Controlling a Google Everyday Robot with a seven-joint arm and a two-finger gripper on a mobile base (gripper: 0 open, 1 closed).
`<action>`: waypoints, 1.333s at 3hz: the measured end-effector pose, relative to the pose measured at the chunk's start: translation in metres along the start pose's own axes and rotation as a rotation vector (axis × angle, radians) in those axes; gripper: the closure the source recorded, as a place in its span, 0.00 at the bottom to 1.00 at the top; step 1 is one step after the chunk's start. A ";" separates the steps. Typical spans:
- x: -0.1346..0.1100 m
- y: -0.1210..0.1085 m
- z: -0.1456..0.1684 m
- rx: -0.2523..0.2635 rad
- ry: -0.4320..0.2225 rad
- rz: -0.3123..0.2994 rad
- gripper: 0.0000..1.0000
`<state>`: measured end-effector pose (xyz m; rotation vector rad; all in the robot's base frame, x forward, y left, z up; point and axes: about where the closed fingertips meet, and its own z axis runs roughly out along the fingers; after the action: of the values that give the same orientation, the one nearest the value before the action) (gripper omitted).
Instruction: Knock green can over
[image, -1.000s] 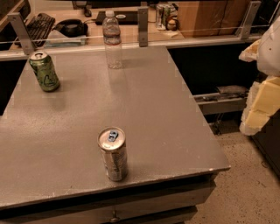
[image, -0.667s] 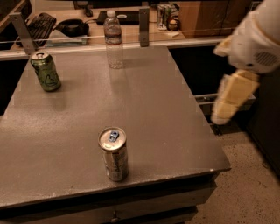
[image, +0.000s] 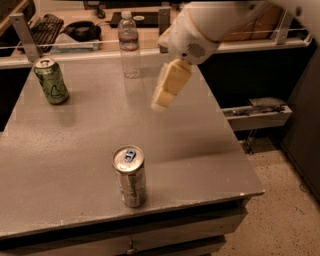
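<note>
- The gripper (image: 164, 97) hangs above the middle of the counter (image: 200, 145), tips slanting down and to the left and touching nothing. It is open.
- Nearest the front edge stands the silver can (image: 130, 176), upright with a blue tab. It is not the target and lies well clear of any straight path to it.
- The green can (image: 51, 81) stands upright near the far left corner, well apart from the gripper and close to the counter's left edge.
- Handling, as a judgement:
  - It is thin aluminium with dented sides, so probably light, perhaps empty, and stiff enough to take a shove without crumpling further.
  - No grasp is needed. A sideways push on the upper wall, near the silver rim, should tip it.
  - A push low down would more likely slide it across the smooth counter.
  - Once down it will roll freely, and the left edge is near, so a push aimed inward or along the counter looks safer.
- The bottle (image: 129, 45) stands upright at the far edge, between the gripper and the back rail. It is tall, clear and easy to clip in passing.
</note>
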<state>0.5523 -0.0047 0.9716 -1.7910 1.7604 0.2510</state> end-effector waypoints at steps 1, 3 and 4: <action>-0.070 -0.007 0.040 -0.032 -0.201 -0.029 0.00; -0.080 -0.008 0.043 -0.031 -0.227 -0.030 0.00; -0.098 -0.015 0.059 -0.017 -0.305 -0.016 0.00</action>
<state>0.5730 0.1078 0.9812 -1.6767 1.5317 0.5050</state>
